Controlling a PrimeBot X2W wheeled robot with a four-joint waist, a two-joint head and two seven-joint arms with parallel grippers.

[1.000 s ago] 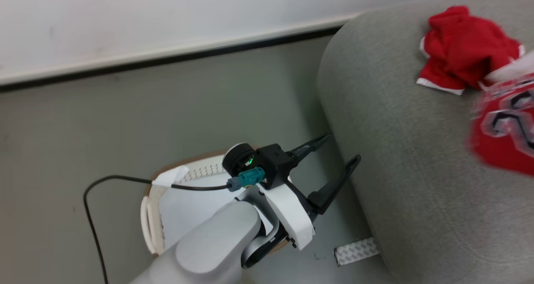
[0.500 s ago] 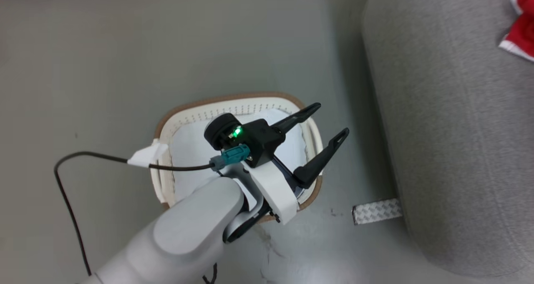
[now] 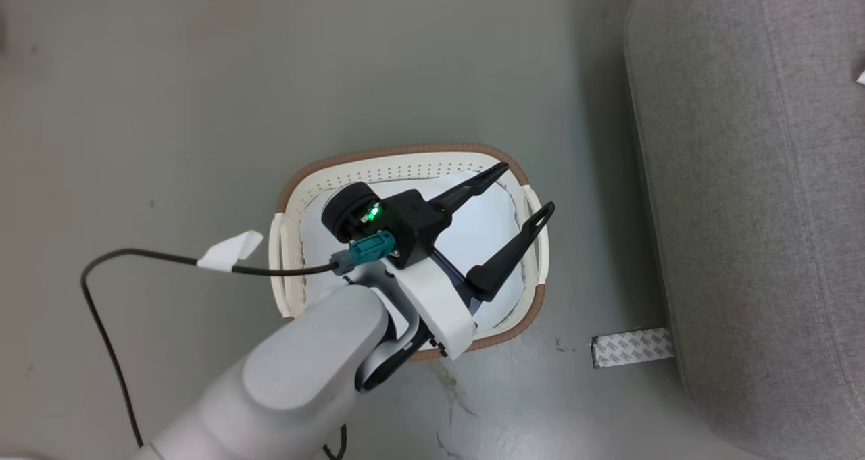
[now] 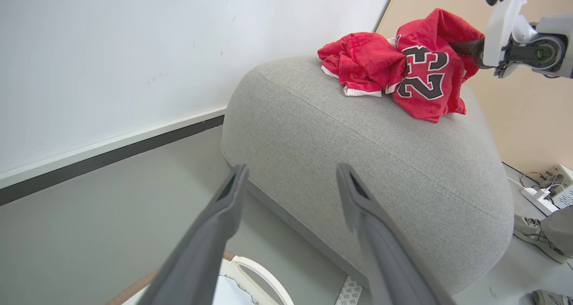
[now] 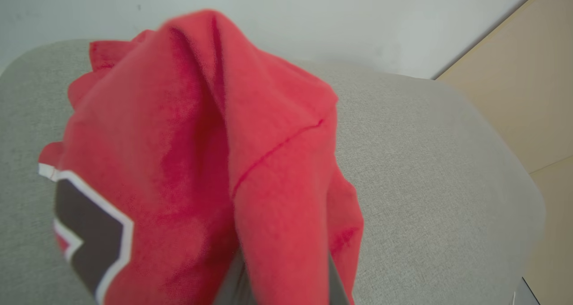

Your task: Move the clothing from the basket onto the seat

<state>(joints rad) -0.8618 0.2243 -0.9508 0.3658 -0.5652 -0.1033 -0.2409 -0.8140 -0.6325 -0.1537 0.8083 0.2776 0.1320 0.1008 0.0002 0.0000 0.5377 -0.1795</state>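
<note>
The clothing (image 4: 358,61) lay bunched on top of the sofa (image 4: 358,152), near its back edge by the wall. The left wrist view gave both pieces: a crumpled red one with white trim, and touching it a shirt (image 4: 425,79) numbered 23, its lower edge on the sofa and its upper part lifted. The right gripper (image 4: 468,50) was clamped on that upper part. In the right wrist view the shirt (image 5: 215,152) draped over the closed fingers above the sofa (image 5: 425,161).

The head view gave what lay below. The basket (image 3: 405,150) stood on the floor just beside the sofa (image 3: 743,176), apart from it, with a pale flat pad (image 3: 486,227) on its bottom. The left gripper (image 3: 526,188) hung over the basket, on the half nearer the sofa, jaws spread wide and holding nothing. In its own view the left gripper (image 4: 292,170) pointed at the sofa's side. A strip of tape (image 3: 632,347) lay on the floor at the sofa's foot.
</note>
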